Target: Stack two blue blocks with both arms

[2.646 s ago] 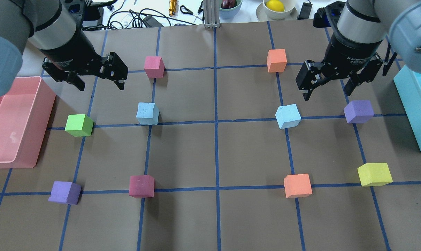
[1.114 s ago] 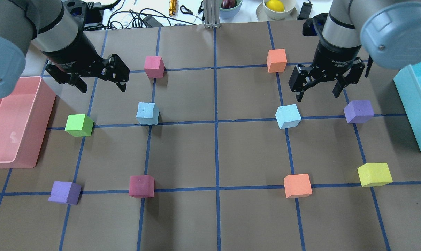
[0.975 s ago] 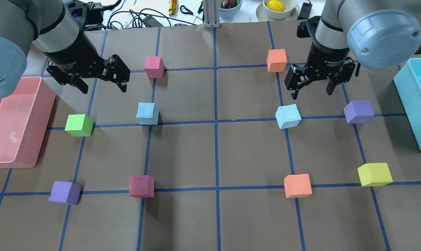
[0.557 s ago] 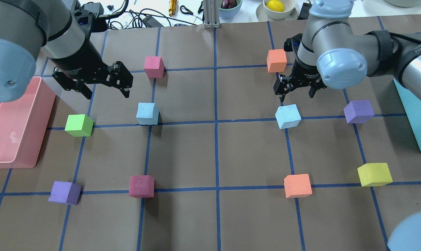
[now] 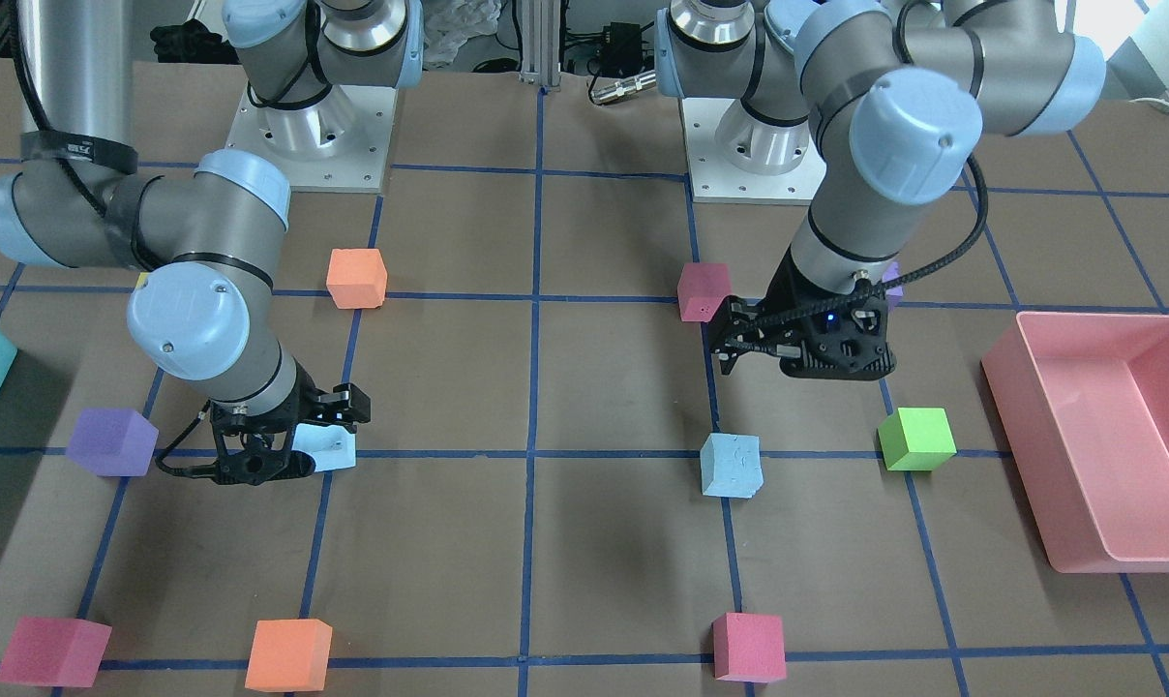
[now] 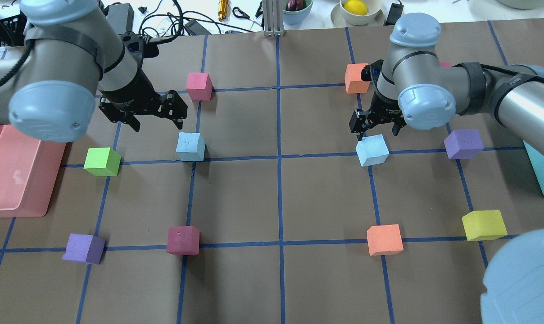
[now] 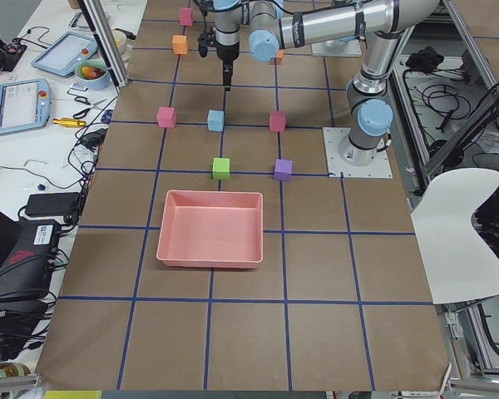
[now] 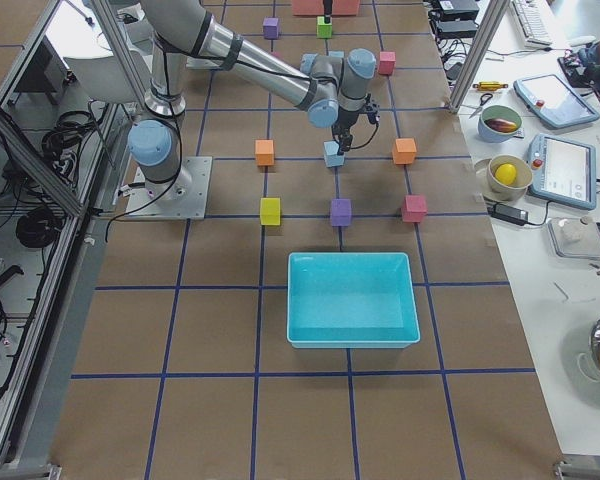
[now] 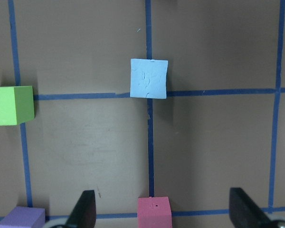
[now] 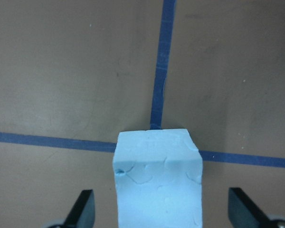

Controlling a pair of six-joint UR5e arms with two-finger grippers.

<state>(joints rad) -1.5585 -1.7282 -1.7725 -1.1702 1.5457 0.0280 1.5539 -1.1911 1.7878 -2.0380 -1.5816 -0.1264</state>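
One pale blue block (image 6: 191, 146) sits left of centre; it also shows in the left wrist view (image 9: 149, 78) and the front view (image 5: 732, 465). My left gripper (image 6: 157, 118) is open and empty, above and just behind it. The other blue block (image 6: 372, 150) sits right of centre. My right gripper (image 6: 376, 130) is open and low over it. In the right wrist view the block (image 10: 157, 183) lies between the two fingers (image 10: 83, 209), apart from both. In the front view the right gripper (image 5: 294, 436) partly hides that block (image 5: 331, 449).
A pink tray (image 6: 11, 180) stands at the left edge and a teal bin (image 6: 542, 175) at the right edge. Green (image 6: 102, 161), pink (image 6: 199, 86), magenta (image 6: 183, 240), purple (image 6: 463, 144), orange (image 6: 357, 78) and yellow (image 6: 483, 224) cubes are spread over the grid.
My right arm has swung left and come down until its open gripper straddles the right blue block. My left gripper has moved right, toward the left blue block. Both stay open.
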